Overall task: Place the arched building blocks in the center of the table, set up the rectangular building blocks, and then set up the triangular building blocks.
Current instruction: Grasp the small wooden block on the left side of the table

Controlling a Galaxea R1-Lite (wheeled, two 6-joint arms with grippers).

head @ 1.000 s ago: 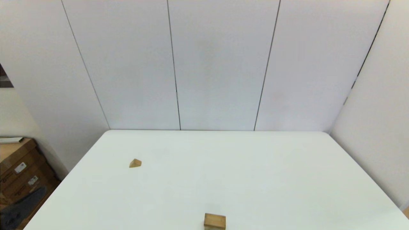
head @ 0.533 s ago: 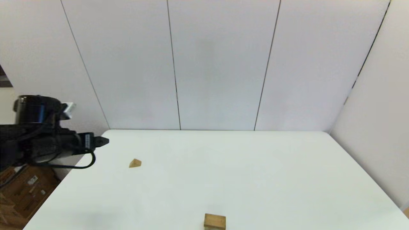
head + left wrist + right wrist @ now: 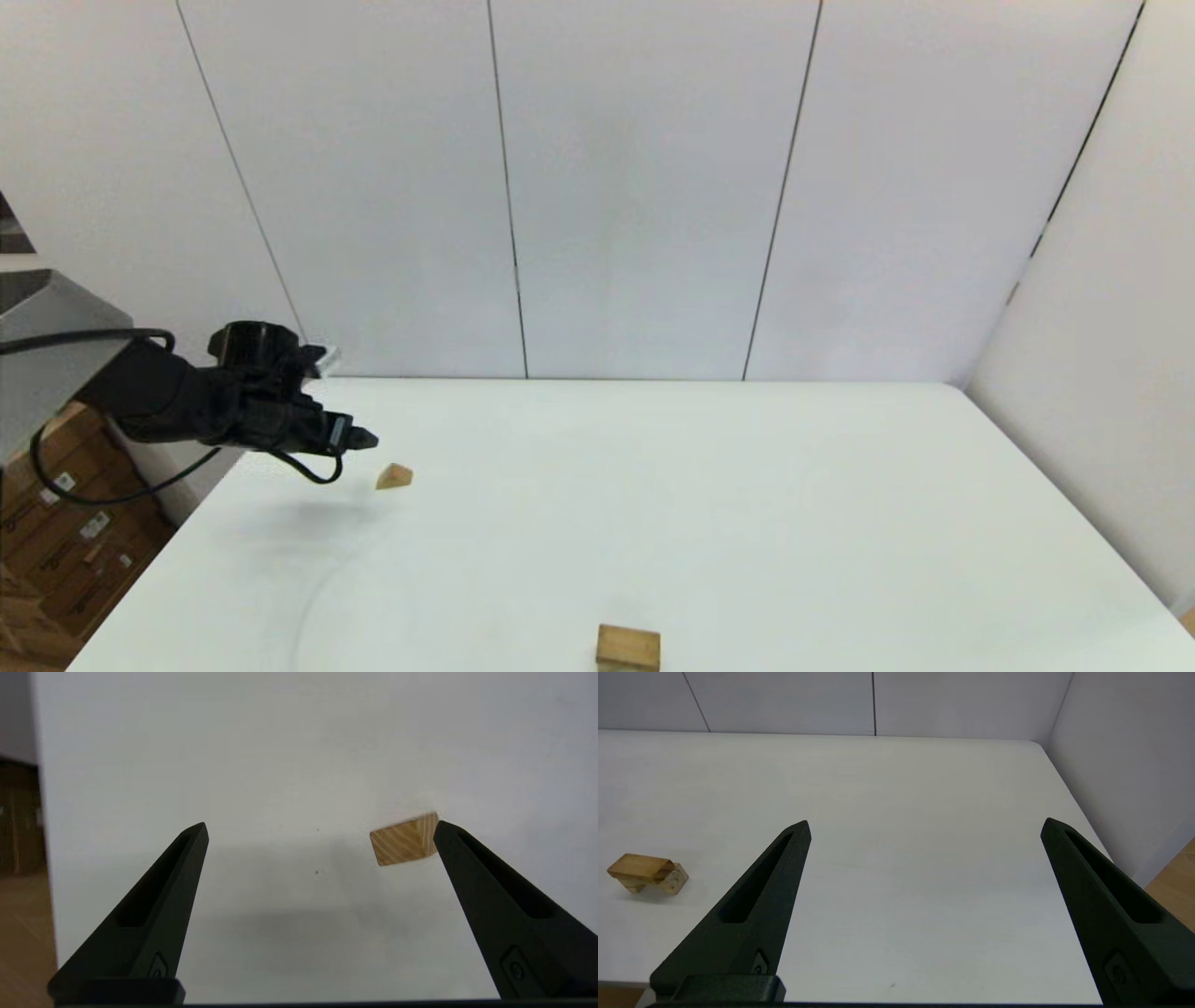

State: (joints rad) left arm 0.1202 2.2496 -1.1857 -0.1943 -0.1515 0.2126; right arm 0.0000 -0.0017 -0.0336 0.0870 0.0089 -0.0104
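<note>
The triangular block (image 3: 395,477) is a small wooden wedge lying on the left part of the white table (image 3: 747,485). My left gripper (image 3: 362,439) hangs just left of it and slightly above, open. In the left wrist view the wedge (image 3: 404,841) lies on the table close beside one fingertip (image 3: 444,833), inside the gap of the left gripper (image 3: 320,828). Near the table's front edge the rectangular slab (image 3: 637,865) lies across the arched block (image 3: 674,880); the head view shows the pair as one chunky shape (image 3: 627,647). My right gripper (image 3: 924,823) is open over the table's near right, holding nothing.
Cardboard boxes (image 3: 56,541) stand on the floor past the table's left edge. White wall panels (image 3: 635,233) rise right behind the table's far edge, and a side wall (image 3: 1102,373) runs along its right.
The left arm came into the head view from the left, then moved right and down to just beside the wedge. None of the blocks has moved.
</note>
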